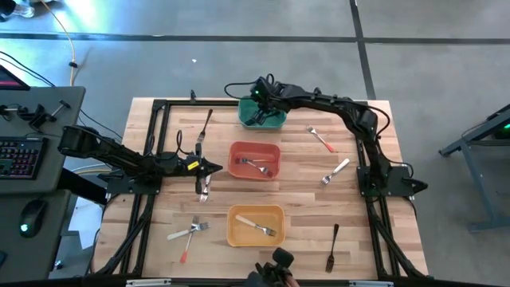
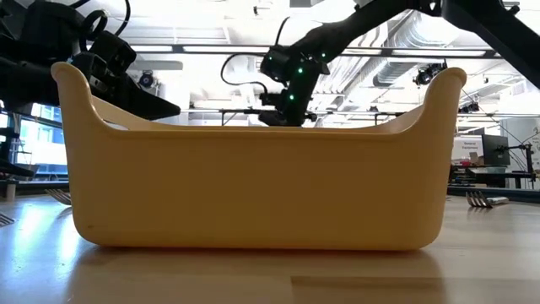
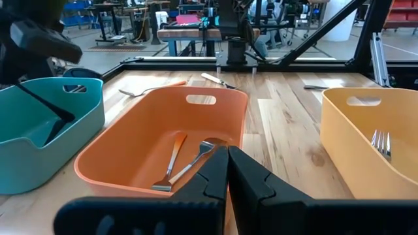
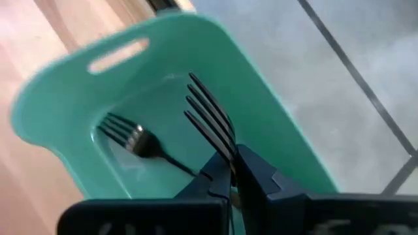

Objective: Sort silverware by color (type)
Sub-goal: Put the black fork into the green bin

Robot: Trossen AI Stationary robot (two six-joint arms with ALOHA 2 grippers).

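Note:
My right gripper hangs over the green bin, shut on a black fork. Another black fork lies flat on that bin's floor. My left gripper is shut and holds nothing, just left of the orange-red bin; a silver-headed fork lies on the table beside it. Two forks lie in the orange-red bin, and a white-handled one in the yellow bin. Loose on the table are a dark fork, an orange-handled fork and a white-handled fork. My right gripper pinches the black fork between its two fingers just behind the head. The fork lies along the fingers, and its tines stick out past the fingertips. It is lifted clear above the green bin's inside; the handle is hidden by the gripper.
A black fork lies near the table's near right corner. A white-handled fork and an orange-handled one lie near left. A keyboard and a mouse sit on a side desk left of the table. A black frame runs along the table's edges.

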